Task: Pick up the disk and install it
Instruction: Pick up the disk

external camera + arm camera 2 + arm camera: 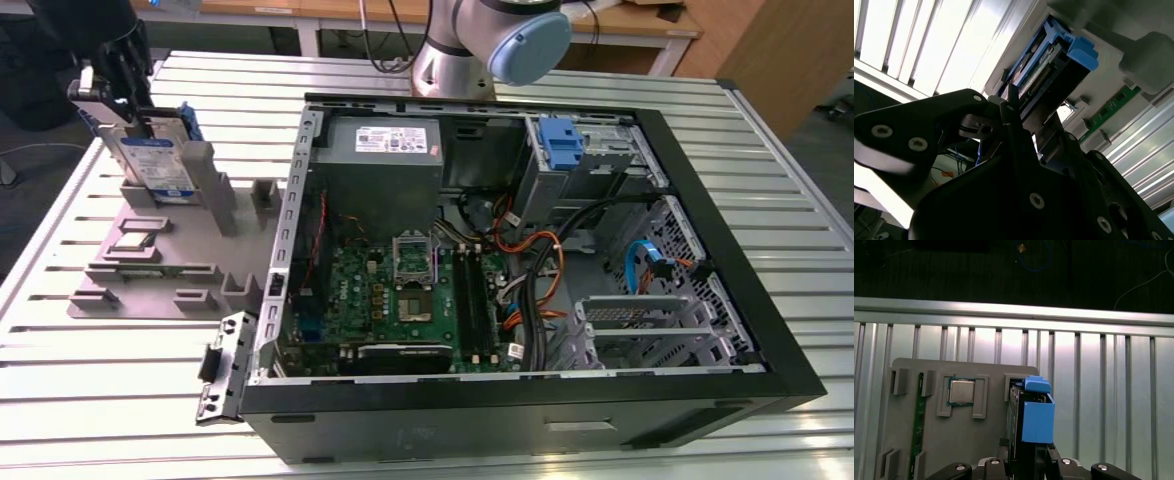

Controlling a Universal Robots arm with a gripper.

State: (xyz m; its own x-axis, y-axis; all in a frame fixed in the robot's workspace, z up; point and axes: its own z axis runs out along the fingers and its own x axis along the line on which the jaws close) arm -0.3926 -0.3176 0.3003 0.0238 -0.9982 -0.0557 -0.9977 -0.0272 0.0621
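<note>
— Where is the gripper?
— At the upper edge of the disk. Its jaws look closed on it in both wrist views. The disk stands upright in the grey holder, beside the open computer case.
— Which step is this?
— Probably the pick-up. Leaving the slot calls for a straight pull.

Between my fingers I count one flat silver metal disk in its blue plastic carrier. Beneath them: one grey plastic holder tray, one square silver processor chip, one green memory stick. Well apart from them: one open black computer case and one bare blue plastic bracket.
</note>
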